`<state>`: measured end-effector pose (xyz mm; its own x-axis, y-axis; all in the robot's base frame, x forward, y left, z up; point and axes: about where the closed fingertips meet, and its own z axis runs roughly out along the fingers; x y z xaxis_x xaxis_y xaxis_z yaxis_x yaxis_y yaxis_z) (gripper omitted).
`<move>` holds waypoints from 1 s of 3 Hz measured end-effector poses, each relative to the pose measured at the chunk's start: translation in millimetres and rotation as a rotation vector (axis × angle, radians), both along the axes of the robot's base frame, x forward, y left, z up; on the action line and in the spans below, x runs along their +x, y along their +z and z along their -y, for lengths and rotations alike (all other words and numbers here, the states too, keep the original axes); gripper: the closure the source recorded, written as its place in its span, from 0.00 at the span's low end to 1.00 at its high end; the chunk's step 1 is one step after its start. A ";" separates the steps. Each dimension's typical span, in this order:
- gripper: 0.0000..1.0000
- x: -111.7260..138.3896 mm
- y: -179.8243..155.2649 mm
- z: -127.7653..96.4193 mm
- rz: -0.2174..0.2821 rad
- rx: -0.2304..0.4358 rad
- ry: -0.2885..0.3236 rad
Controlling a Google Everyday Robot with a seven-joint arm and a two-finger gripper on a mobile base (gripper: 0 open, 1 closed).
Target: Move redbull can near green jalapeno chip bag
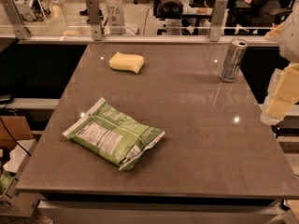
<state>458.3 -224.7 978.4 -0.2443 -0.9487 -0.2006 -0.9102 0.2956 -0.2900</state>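
Three things sit on the table [196, 139] in front of me. The can [232, 59] stands up straight near the far right corner, just in from the right edge. It is thin and silver with darker stripes, and its top is shiny. The green chip bag [114, 138] lies flat near the left edge, closer to the near side than the far side. Its white label faces up, and it is turned a bit, so one end points to the near right. The can and the bag are well apart, with a lot of bare table between them. A small yellow block [126, 62] lies near the far edge, left of the middle. My robot's hand [281, 97] hangs just past the right edge of the table, nearer to me than the can and not touching it. I cannot tell if the hand is open or closed.
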 end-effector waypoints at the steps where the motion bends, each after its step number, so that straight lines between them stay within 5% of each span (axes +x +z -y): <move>1: 0.00 29.8 0.9 12.5 0.041 0.016 -0.035; 3: 0.00 91.5 2.8 49.0 0.143 0.114 -0.114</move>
<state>549.8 -273.8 981.2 -0.3096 -0.8858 -0.3457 -0.8211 0.4324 -0.3726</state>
